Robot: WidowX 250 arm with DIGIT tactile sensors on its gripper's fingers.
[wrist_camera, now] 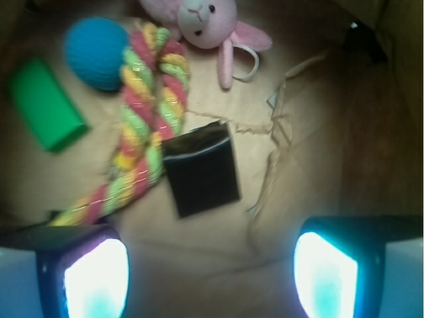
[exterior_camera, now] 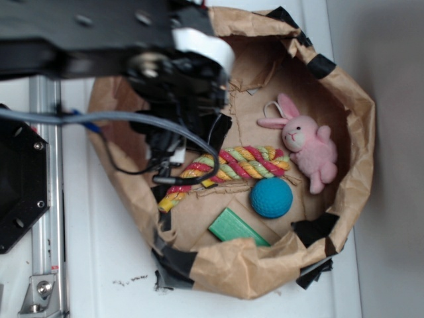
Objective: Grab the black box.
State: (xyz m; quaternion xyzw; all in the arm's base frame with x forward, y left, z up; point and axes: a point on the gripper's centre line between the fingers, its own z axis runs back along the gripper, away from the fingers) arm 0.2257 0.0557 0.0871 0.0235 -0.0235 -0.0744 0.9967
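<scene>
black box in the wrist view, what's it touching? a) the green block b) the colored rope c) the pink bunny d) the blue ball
b: the black box lies with its left edge against the rope, while the ball, the block and the bunny lie apart from it.

A glossy black box (wrist_camera: 201, 170) lies beside a rope (wrist_camera: 142, 126) twisted in red, yellow and green. A ball (wrist_camera: 95, 52) is blue, a block (wrist_camera: 45, 104) green, a plush bunny (wrist_camera: 202, 23) pink, all on brown paper (wrist_camera: 311, 132).
</scene>
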